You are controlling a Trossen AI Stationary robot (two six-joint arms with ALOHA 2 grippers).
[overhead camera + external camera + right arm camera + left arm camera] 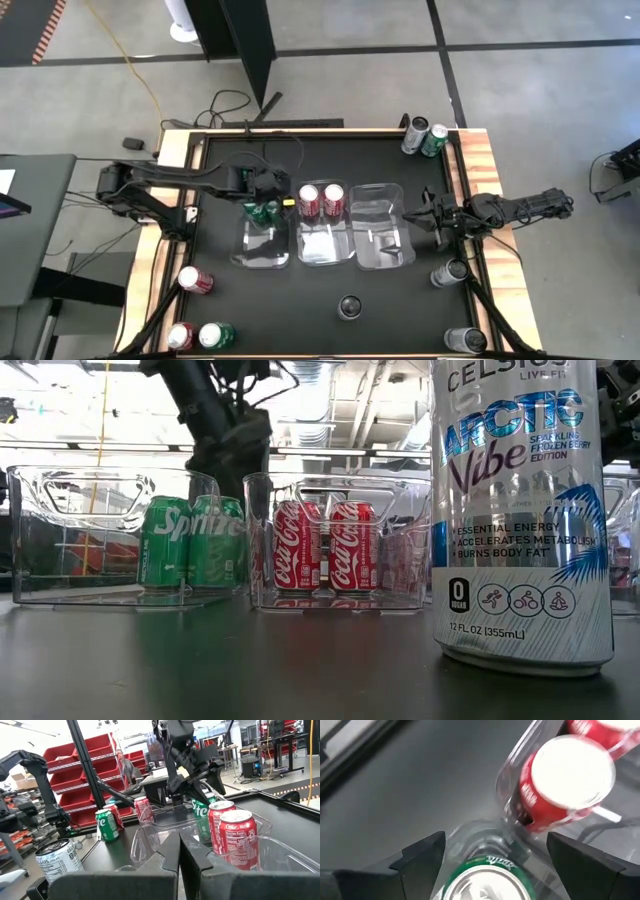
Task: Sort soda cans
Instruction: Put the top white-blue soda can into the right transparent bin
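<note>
Over the left-hand clear plastic tray [262, 240], two green cylindrical metal soda cans [264, 210] stand upright side by side at its far end, and the left hand [266, 186] hangs right above them with its fingers spread wide, one to each side of a can's silver top, gripping nothing. The middle clear tray [325, 245] holds two red metal cans [321, 200], also upright at the far end; the right clear tray [383, 235] has no can in it that I can see. Others wait loose on the black tabletop [300, 300]: a silver-grey can and a green one [424, 138] together at the far right corner, two red cans and a green one [197, 318] toward the near left corner, two more silver-topped cans [455, 305] along the right edge, and a tall silver-grey can [520, 510] close to the low camera.

These cans look rigid and smooth, probably slippery, and if full, fairly weighty; a squeeze across the middle of the wall should hold best, firm but not denting.

To the right, the right hand [432, 218] sits closed and empty just beside the right tray's edge. A person shows far off among red shelves.
</note>
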